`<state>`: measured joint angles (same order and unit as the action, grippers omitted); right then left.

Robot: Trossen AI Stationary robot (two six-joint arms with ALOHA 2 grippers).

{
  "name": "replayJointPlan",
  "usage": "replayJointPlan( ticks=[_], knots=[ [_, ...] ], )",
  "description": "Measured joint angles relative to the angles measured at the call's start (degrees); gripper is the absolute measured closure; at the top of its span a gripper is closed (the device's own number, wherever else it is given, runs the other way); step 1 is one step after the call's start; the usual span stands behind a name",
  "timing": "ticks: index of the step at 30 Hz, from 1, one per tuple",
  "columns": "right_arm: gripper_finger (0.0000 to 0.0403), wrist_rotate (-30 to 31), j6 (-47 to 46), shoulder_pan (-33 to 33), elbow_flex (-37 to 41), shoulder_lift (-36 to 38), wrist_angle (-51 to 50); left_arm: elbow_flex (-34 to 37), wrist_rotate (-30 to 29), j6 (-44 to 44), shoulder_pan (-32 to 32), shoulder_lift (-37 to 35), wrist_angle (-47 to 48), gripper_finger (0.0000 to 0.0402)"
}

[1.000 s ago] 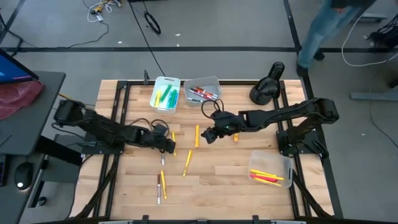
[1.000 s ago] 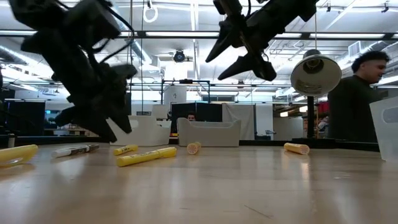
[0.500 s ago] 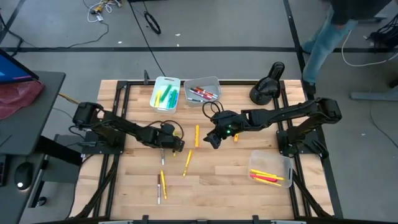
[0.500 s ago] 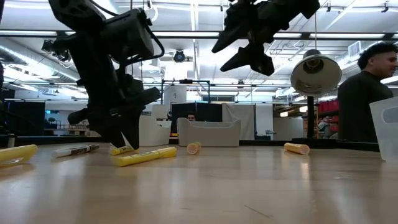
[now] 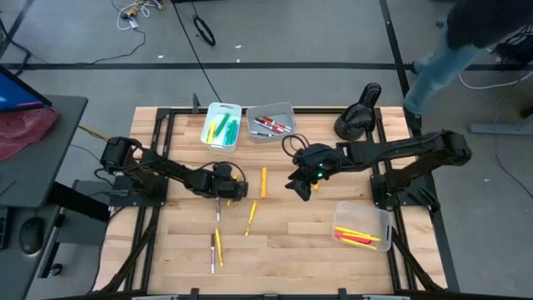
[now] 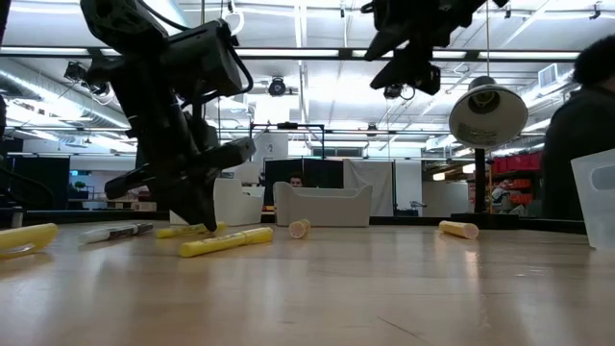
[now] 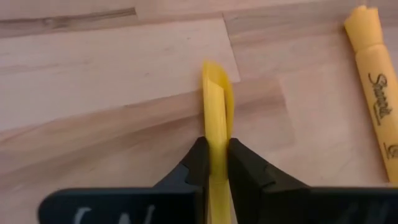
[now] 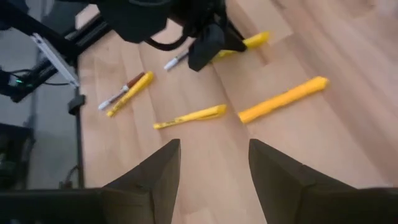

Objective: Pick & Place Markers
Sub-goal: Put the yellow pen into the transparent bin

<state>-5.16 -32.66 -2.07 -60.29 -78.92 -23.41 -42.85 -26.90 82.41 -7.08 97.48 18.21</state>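
Observation:
My left gripper (image 5: 231,191) is down at the table left of the middle, shut on a yellow marker (image 7: 216,106). My right gripper (image 5: 300,190) hangs open above the table's middle and holds nothing; its wrist view shows the two fingers apart. Loose markers lie flat on the wood: a yellow one (image 5: 264,182), an orange-yellow one (image 5: 251,218), and a yellow one (image 5: 218,246) beside a white one (image 5: 211,254). The low view shows my left gripper (image 6: 202,223) at table level and my right gripper (image 6: 408,72) high up. My left gripper pinches the yellow marker's two long sides (image 7: 216,152) between its two fingers. The fingers slant down from the table's left side. The marker runs forward between them, and its free end (image 7: 216,74) sticks out past the fingertips and lies on the wood.
At the far edge stand a pale bin (image 5: 221,125) of green and yellow markers and a grey bin (image 5: 271,122) of red ones. A clear bin (image 5: 361,227) with yellow and red markers stands near right. A black lamp (image 5: 358,117) sits far right. A person walks beyond the table.
My left gripper has moved toward the table's right and down onto the yellow marker, tipped steeper, and shut on it. My right gripper has risen and drifted toward the right edge, rolling as it went, and stays open.

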Motion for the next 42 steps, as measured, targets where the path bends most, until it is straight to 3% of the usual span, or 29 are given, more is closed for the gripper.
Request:
replayJointPlan(
  ticks=[7,13,21,29,33,37,42],
  knots=[
    [0.0213,4.22,1.89,0.00,0.00,4.02,-6.71,0.34,0.69,-2.35,1.57,-3.49,-1.01,0.0363],
    [0.0213,5.15,0.24,-0.16,0.00,4.37,-7.88,0.26,-0.21,-9.46,2.22,-12.29,-4.84,0.0364],
    [0.0213,11.96,0.35,-0.76,0.02,3.92,6.16,0.20,4.76,-27.08,4.44,-20.49,-31.03,0.0365],
    [0.0182,11.77,-1.84,-0.76,0.07,2.89,20.73,0.09,10.39,-36.76,7.85,-22.48,-59.77,0.0365],
    [0.0163,11.66,-2.32,-0.79,0.04,0.88,32.29,0.06,13.38,-37.14,9.42,-22.48,-67.00,0.0365],
    [0.0164,12.00,-1.74,-0.79,0.04,-2.26,43.52,0.00,16.67,-37.22,10.80,-22.48,-67.94,0.0365],
    [0.0187,17.15,-3.12,-0.70,0.04,-5.28,46.45,0.00,20.09,-37.00,11.57,-22.48,-68.75,0.0365]
  ],
)
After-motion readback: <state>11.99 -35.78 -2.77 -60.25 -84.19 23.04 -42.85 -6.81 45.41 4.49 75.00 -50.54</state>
